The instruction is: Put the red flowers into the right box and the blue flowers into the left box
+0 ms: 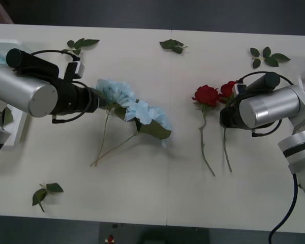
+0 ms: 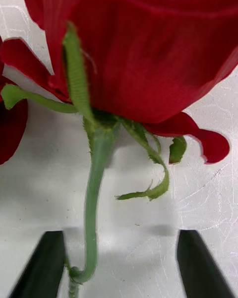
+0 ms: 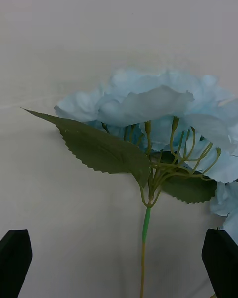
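Starting on the left: the left gripper (image 3: 119,263) is spread open and low over the counter (image 1: 157,193), with the nearest of the blue flowers (image 1: 114,94) right ahead of it. In the left wrist view its thin stem (image 3: 144,251) runs straight down the middle between the two black fingers (image 3: 15,263), with the fluffy head just beyond them. The other blue cluster lies touching the first on its far side. The left arm reaches in nearly flat from the left, and the left box (image 1: 12,129) pokes out from underneath it, behind the gripper.

These things look super light and floppy. Fabric petals would squash, so I'd pinch the stem just under the head; it's probably wire, so stiff enough.

Moving right: two of the red flowers (image 1: 206,95) lie side by side, stems trailing toward the robot. The right gripper (image 2: 119,265) is also open, straddling the stem (image 2: 91,203) of the rose nearer it, the bloom just in front of its fingers. The stem sits closer to one finger than the other, so it might roll when the gripper closes. The right arm is folded in from the right edge, forearm tipped down.
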Tool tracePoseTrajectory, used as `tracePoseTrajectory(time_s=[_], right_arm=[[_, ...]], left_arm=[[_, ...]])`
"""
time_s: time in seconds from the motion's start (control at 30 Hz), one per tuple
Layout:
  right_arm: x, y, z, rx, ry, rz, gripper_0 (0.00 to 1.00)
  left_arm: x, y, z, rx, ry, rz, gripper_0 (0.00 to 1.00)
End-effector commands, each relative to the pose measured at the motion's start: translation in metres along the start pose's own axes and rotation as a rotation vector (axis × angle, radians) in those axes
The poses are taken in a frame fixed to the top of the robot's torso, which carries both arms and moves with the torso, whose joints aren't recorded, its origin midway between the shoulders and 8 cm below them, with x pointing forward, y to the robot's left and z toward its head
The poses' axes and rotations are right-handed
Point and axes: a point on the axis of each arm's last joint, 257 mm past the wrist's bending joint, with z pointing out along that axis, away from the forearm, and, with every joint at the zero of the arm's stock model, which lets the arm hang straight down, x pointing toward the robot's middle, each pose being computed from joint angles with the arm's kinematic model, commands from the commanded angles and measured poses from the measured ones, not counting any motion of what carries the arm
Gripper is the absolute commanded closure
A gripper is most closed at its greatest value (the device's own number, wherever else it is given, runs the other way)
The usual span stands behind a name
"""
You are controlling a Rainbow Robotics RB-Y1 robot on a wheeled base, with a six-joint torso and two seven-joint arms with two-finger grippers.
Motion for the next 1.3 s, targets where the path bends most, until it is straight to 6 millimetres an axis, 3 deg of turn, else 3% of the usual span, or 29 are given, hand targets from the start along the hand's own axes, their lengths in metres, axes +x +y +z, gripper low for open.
tracePoseTrajectory(time_s=[0.03,0.37,0.67,0.87,1.0,1.3], right_arm=[[-0.02,0.016,-0.009,-0.021,-0.042,0.018,1.0],[-0.03,0.01,-0.018,-0.014,-0.063,0.025,1.0],[-0.047,-0.032,-0.075,0.049,-0.048,0.044,1.0],[-0.064,-0.08,-0.124,0.06,-0.063,0.138,1.0],[-0.072,-0.111,-0.144,0.06,-0.079,0.193,1.0],[-0.075,-0.212,-0.185,0.135,-0.107,0.219,1.0]], left_arm=[[-0.014,-0.012,0.0,-0.02,-0.044,0.064,0.0],[-0.003,-0.021,0.023,-0.061,-0.014,0.092,0.0],[0.005,-0.025,0.042,-0.078,0.007,0.13,0.0],[0.008,-0.026,0.058,-0.088,0.024,0.144,0.0],[0.009,-0.027,0.065,-0.089,0.026,0.146,0.0],[0.018,-0.023,0.071,-0.101,0.044,0.153,0.0]])
